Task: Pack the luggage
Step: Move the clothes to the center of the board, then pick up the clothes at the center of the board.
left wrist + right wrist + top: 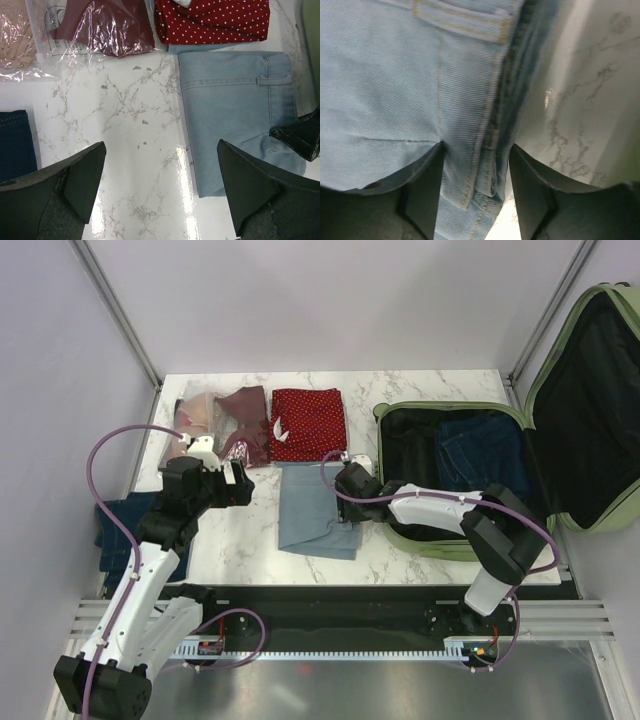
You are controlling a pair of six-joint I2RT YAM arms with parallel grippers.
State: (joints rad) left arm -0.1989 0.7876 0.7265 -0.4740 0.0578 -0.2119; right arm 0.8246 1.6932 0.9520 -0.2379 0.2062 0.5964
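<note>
The luggage (pixel 432 545) lies open at the table's right, its lid (pixel 600 390) propped up, with dark blue jeans (pixel 480 455) inside. Folded light blue jeans (pixel 310 510) (pixel 230 100) (pixel 395 75) lie on the marble in the middle. My right gripper (pixel 345 480) (pixel 476 165) is down at their right edge. Its jaws straddle the seam: the left finger touches the cloth and the right finger is against its edge. One of its fingers (pixel 300 137) shows in the left wrist view. My left gripper (pixel 245 483) (pixel 161 165) hovers wide open over bare marble, left of the jeans.
A red polka-dot garment (pixel 307 424) (pixel 212 20), a maroon garment in clear plastic (pixel 245 425) (pixel 105 27) and a beige bagged item (pixel 195 415) (pixel 15 35) lie along the back. Dark blue jeans (pixel 120 525) (pixel 15 145) hang at the table's left edge.
</note>
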